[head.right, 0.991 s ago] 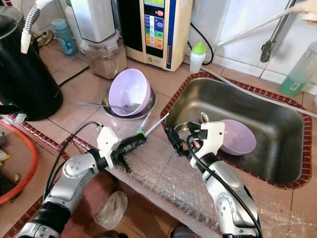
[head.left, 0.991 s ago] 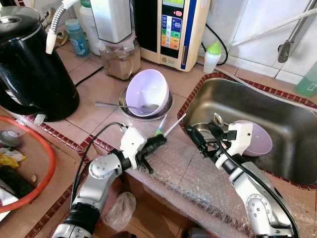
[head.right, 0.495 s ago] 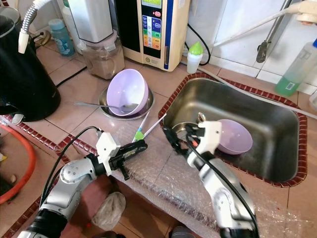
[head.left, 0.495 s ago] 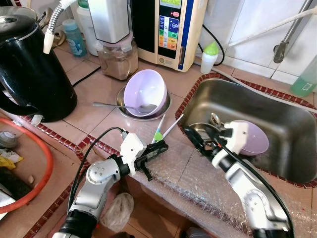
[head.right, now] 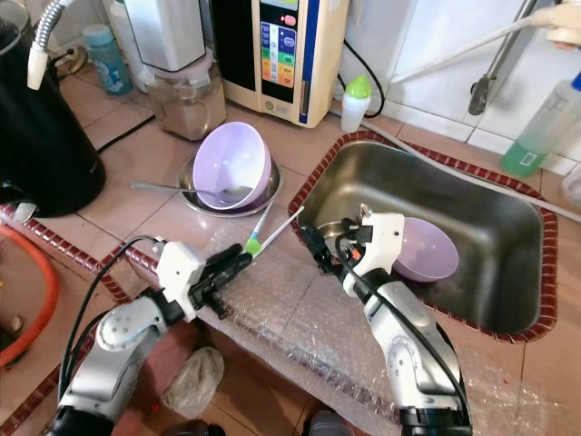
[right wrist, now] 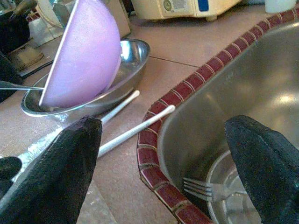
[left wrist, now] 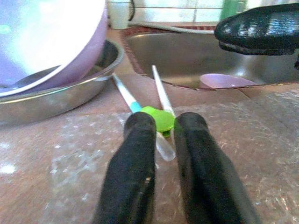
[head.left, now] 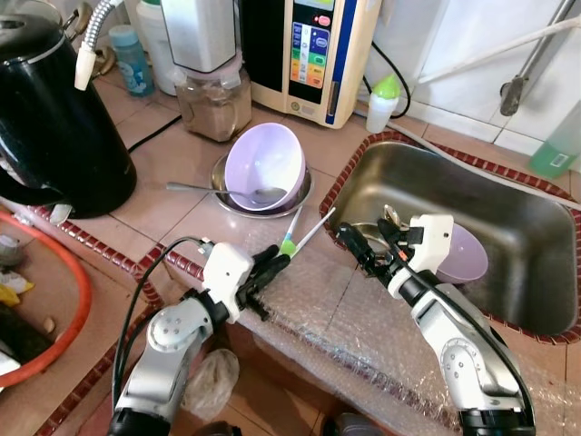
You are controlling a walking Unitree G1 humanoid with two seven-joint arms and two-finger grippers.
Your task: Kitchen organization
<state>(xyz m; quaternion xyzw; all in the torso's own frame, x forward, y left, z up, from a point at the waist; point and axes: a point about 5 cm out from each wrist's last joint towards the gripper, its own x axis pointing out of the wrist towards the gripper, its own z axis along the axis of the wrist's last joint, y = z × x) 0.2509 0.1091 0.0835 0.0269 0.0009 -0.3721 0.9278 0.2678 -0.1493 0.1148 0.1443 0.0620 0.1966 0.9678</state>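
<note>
Eye views: two thin sticks [head.left: 302, 232], joined by a green clip [head.left: 287, 246], are seen lying on the worktop [head.left: 172, 204] between a steel dish [head.left: 304, 193] holding a tilted lilac bowl [head.left: 263, 163] and the sink [head.left: 508, 218]; the left tool [head.left: 273, 264] is set just at the green clip, the right tool [head.left: 361, 247] is held over the sink's near rim, with a second lilac bowl [head.left: 465, 257] down in the basin. Left wrist view: the fingers [left wrist: 133, 158] are seen nearly closed, a narrow gap kept, with the green clip [left wrist: 157, 117] at their ends; whether it is actually pinched cannot be told. Right wrist view: the fingers [right wrist: 74, 154] are spread wide and empty, a fork [right wrist: 201, 187] noted in the sink below. The sticks are judged light, stiff, thin and smooth, likely to roll or slip on the bubble-wrapped edge; hold is best taken just behind the green clip, across the shaft.
</note>
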